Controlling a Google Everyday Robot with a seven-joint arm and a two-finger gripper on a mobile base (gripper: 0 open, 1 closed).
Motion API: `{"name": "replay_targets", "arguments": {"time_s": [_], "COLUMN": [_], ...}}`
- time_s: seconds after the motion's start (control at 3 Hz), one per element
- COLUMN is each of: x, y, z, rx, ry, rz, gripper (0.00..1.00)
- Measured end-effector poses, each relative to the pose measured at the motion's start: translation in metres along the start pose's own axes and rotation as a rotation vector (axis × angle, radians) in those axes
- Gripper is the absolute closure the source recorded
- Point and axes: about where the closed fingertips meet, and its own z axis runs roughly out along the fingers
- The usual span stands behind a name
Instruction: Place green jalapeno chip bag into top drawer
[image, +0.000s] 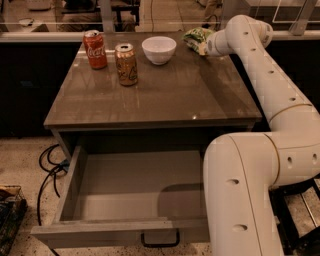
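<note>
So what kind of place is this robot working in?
Likely an office or lab break area: a grey table with an open drawer, soda cans and a bowl, cables on the floor. The gripper is at the chip bag, on the table's far edge.

Two cans (95, 49) (126, 64), bowl (159, 49), gripper (202, 46) at bag (194, 35)

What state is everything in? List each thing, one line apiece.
top drawer: pulled open, visible part empty.
green jalapeno chip bag: outside the drawer, at the far right corner of the tabletop, against the gripper.
gripper: at the bag, over that far right corner.
Coca-Cola can: upright on the tabletop.
orange soda can: upright on the tabletop.
white bowl: right way up.
</note>
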Motion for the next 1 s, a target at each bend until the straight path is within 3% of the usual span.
{"name": "replay_targets", "arguments": {"time_s": [0.33, 0.67, 1.0], "x": [0.003, 0.001, -0.021], "y": [0.002, 0.003, -0.010], "z": [0.004, 0.003, -0.018], "rx": [-0.004, 0.000, 0.049], "ry": [0.005, 0.009, -0.015], "rz": [0.000, -0.009, -0.050], "gripper": [1.00, 1.00, 1.00]}}
